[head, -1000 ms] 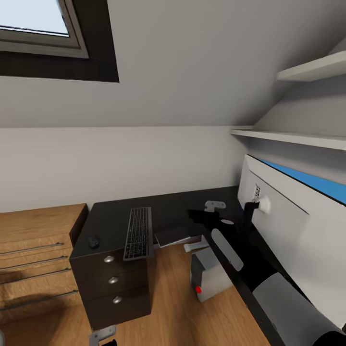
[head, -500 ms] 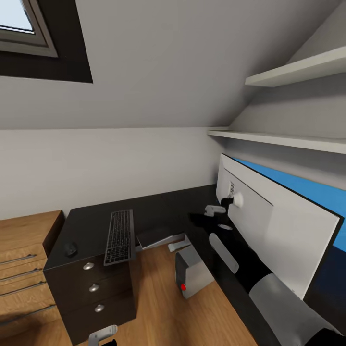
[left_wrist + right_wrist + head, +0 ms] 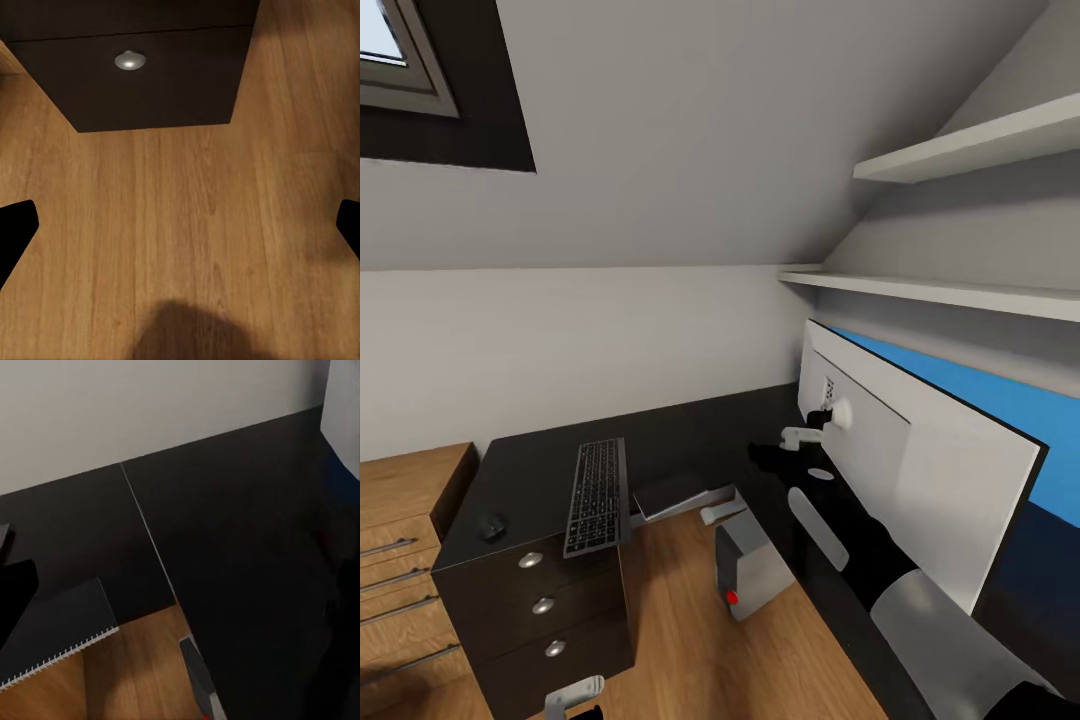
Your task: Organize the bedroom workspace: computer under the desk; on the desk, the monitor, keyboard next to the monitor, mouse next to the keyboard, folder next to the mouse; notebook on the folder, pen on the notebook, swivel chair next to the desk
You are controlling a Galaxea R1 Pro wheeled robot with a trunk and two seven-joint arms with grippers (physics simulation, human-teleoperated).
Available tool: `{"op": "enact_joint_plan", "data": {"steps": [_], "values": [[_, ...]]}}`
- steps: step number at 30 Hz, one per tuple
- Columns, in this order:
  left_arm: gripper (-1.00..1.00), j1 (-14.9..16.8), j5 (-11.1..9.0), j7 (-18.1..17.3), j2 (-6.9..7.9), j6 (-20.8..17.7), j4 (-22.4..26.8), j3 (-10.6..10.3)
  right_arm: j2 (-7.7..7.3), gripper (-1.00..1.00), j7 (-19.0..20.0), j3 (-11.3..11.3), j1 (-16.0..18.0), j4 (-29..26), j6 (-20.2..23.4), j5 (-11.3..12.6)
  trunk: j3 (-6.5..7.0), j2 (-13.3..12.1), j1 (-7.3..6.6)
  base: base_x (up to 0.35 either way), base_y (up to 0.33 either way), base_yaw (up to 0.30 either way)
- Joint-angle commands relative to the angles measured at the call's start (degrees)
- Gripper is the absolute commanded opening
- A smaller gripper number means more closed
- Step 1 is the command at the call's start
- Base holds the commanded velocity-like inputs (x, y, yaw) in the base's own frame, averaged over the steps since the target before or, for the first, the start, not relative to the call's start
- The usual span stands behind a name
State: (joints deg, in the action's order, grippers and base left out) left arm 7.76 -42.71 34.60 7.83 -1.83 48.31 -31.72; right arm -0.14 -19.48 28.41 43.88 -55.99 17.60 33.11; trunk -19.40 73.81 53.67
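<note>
Nearest the head camera, at the lower edge, a small part of the left gripper (image 3: 572, 697) is seen, cut off by the frame. In the left wrist view its two dark fingertips (image 3: 15, 232) are seen at opposite edges, spread wide apart over the wooden floor (image 3: 187, 225), with nothing between them; a drawer front with a round knob (image 3: 130, 60) lies beyond.

The right arm (image 3: 860, 545) is stretched forward along the desk edge, and the right gripper (image 3: 805, 437) is seen close beside the back of the monitor (image 3: 920, 470). Whether it is clamped on the monitor cannot be told, since the fingers are small and partly hidden. The monitor's screen is not seen; a broad blue area is seen behind it.

Below the desk (image 3: 690, 430), the computer (image 3: 745, 570) stands on the floor, with a red dot on its face. A spiral-bound notebook (image 3: 672, 493) is seen overhanging the desk edge. Farther left, the keyboard (image 3: 595, 497) lies on the drawer unit (image 3: 540, 610), its near end past the edge, with the mouse (image 3: 492, 527) well apart at its left. Shelves (image 3: 960, 150) are cut off at the right.
</note>
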Motion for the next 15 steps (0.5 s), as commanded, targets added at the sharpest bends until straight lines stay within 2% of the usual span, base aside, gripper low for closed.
{"op": "enact_joint_plan", "data": {"steps": [1, 8, 9, 15], "values": [[1.00, 0.1, -0.2, 0.5, 0.08, -0.2, 0.1, -0.3, -0.01, 1.00, -0.4, 0.1, 0.1, -0.1, 0.2, 0.4, -0.07, 0.0, 0.00, 0.000, 0.000, 0.000], [1.00, 0.1, -0.2, 0.5, 0.14, -0.2, 0.1, -0.2, 0.00, 1.00, -0.5, 0.1, 0.1, 0.1, 0.2, 0.4, -0.07, 0.0, 0.00, 0.000, 0.000, 0.000], [1.00, -0.3, -0.2, 0.1, 0.47, 0.1, -0.2, -0.5, -0.33, 1.00, -0.1, -0.2, -0.3, 0.4, -0.2, 0.6, -0.07, 0.0, 0.00, 0.000, 0.000, 0.000], [1.00, -2.2, 0.2, -1.8, 0.06, 2.1, -2.1, -0.5, -2.25, 1.00, -0.2, -1.7, -2.0, 2.4, -2.1, 0.4, -0.07, 0.0, 0.00, 0.000, 0.000, 0.000]]}}
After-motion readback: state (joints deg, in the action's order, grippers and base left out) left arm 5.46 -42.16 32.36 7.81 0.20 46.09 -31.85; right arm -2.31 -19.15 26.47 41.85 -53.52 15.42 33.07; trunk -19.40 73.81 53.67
